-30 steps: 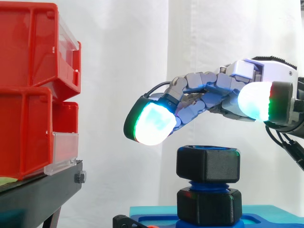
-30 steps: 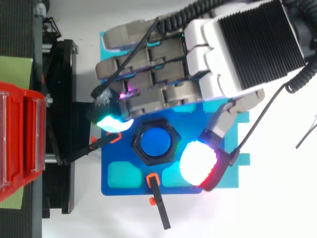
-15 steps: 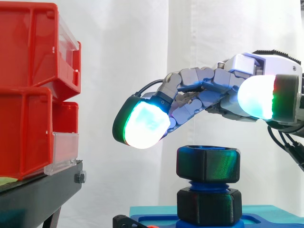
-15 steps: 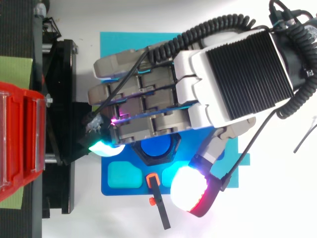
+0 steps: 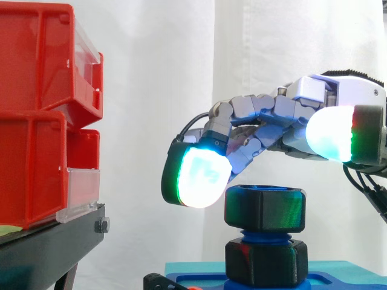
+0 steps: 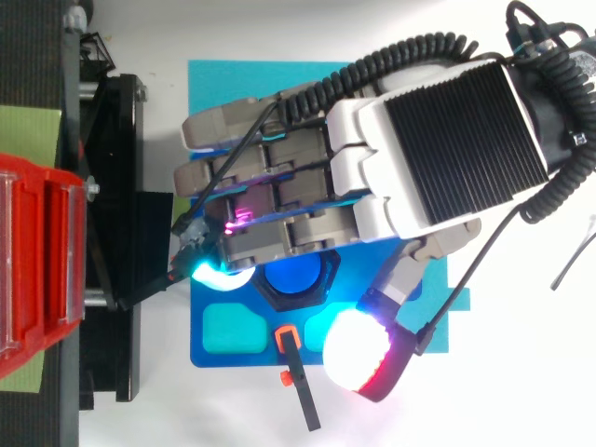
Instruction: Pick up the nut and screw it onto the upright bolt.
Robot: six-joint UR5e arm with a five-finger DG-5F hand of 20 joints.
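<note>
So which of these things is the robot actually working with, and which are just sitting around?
In the job: hand, top black nut, blue bolt under it, blue base plate.
Just lying about: red bins, black stand, teal mat.

Bright, even room light. White curtain (image 5: 151, 121) nearly washed out, just faint grey shading along the folds. Glowing pads (image 5: 202, 178) blow out to white in the middle, green/cyan at the rims, and put a green sheen on the black nut (image 5: 265, 208). From above, the white table (image 6: 521, 400) glares; shadows soft & pale.
</note>
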